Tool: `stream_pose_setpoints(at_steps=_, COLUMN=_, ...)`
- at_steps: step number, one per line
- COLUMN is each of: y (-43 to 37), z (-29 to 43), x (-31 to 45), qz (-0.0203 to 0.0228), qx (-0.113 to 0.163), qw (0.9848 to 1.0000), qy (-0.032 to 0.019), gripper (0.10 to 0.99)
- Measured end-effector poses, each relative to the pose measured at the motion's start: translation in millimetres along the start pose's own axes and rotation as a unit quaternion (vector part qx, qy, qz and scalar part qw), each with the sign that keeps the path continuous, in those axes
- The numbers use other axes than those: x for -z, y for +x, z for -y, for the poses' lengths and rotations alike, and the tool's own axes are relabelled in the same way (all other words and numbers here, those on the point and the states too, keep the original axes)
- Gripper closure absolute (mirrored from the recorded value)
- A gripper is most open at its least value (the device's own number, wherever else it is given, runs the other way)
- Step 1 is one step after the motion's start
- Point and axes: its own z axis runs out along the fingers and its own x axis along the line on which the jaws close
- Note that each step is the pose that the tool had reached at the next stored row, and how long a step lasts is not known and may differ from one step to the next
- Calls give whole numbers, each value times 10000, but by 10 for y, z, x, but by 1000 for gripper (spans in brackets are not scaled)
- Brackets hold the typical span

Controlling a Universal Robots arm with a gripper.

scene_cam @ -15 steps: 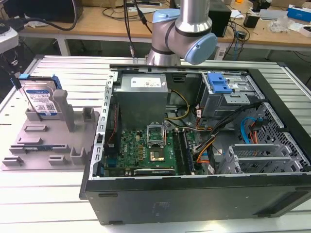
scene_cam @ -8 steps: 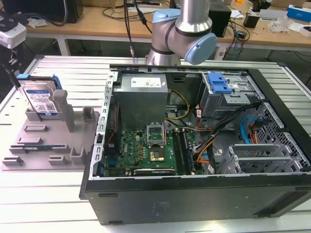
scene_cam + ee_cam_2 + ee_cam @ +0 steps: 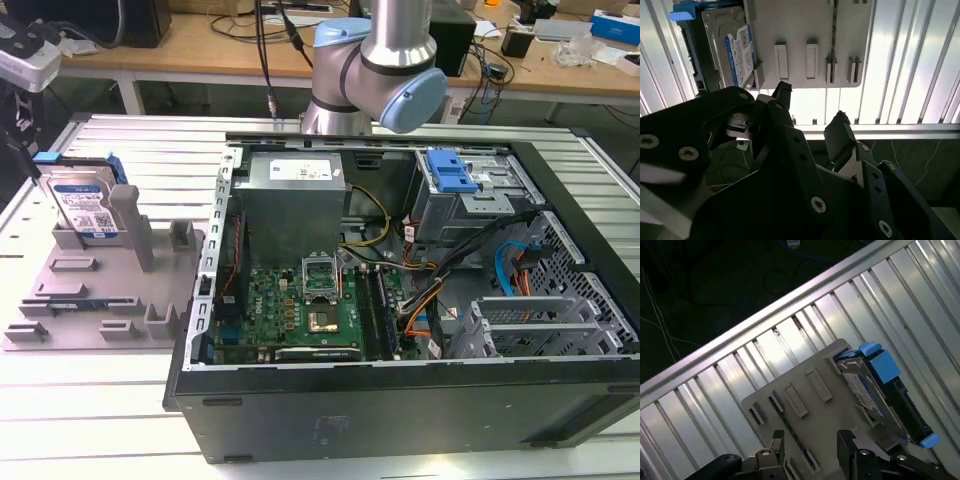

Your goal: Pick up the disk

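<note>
The disk (image 3: 85,205) stands on edge at the back of the grey fixture tray (image 3: 90,300), on the exterior view's left. It is silver, with a blue-and-white label and blue rails. In both wrist views the disk (image 3: 737,52) (image 3: 867,390) sits in its slot in the tray (image 3: 800,30) (image 3: 805,410), seen from above. My gripper (image 3: 812,112) (image 3: 810,440) hangs above the tray and clear of the disk. It is open, and its dark fingertips (image 3: 782,97) hold nothing between them.
An open computer case (image 3: 400,300) fills the middle and the exterior view's right, with a blue drive-bay bracket (image 3: 450,170) inside. The arm's elbow (image 3: 380,60) rises behind it. Everything rests on a slatted metal table (image 3: 80,400). Workbenches with cables stand behind.
</note>
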Motion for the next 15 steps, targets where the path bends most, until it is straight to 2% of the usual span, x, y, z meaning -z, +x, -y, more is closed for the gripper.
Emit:
stream_pose_setpoints(at_steps=2, y=0, z=1, x=-1, qz=-14, qx=371, qw=9993, qy=0, gripper=545)
stream_pose_setpoints(at_steps=4, y=0, z=1, x=-1, qz=-21, qx=553, qw=9985, qy=1, gripper=545)
stream_pose_setpoints(at_steps=6, y=-1, z=2, x=-2, qz=-31, qx=850, qw=9964, qy=3, gripper=545)
stream_pose_setpoints(at_steps=10, y=-3, z=5, x=-2, qz=-37, qx=1122, qw=9937, qy=13, gripper=545)
stream_pose_setpoints(at_steps=15, y=-6, z=11, x=-4, qz=-42, qx=1604, qw=9870, qy=41, gripper=545)
